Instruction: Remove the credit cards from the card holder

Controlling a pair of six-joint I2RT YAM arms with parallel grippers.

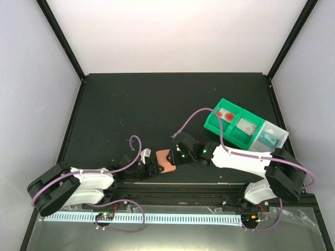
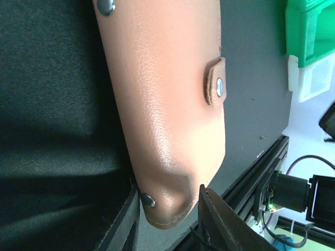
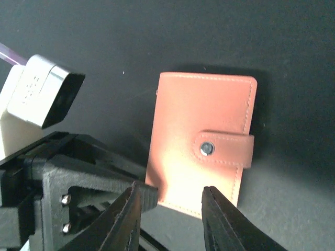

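Black matte table fills the floor of a white-walled enclosure, and both arms reach toward its near middle. Between them sits the terracotta-brown leather card holder. It is folded shut, and its small brown tab is fastened over one edge by a round metal snap. With the two panels closed, nothing of the lining or of any contents can be seen.

The left gripper has one end of the card holder between its dark fingers. The fingers press against either side of a rounded corner, and the leather looks dented there. In the left wrist view the holder's far end is cut off by the top of the picture, beside a metal rivet. A second rivet sits against the other finger.

The right gripper holds nothing. Its two black fingers are spread apart and point at the holder's near edge, with one tip overlapping it in the view and the other just short of it. Whether they touch it cannot be told.

At the far right of the table stand green plastic bins and, next to them, a clear plastic bin. A purple cable arcs in front of them. Something reddish lies in the leftmost green compartment, but the contents are too small to make out.
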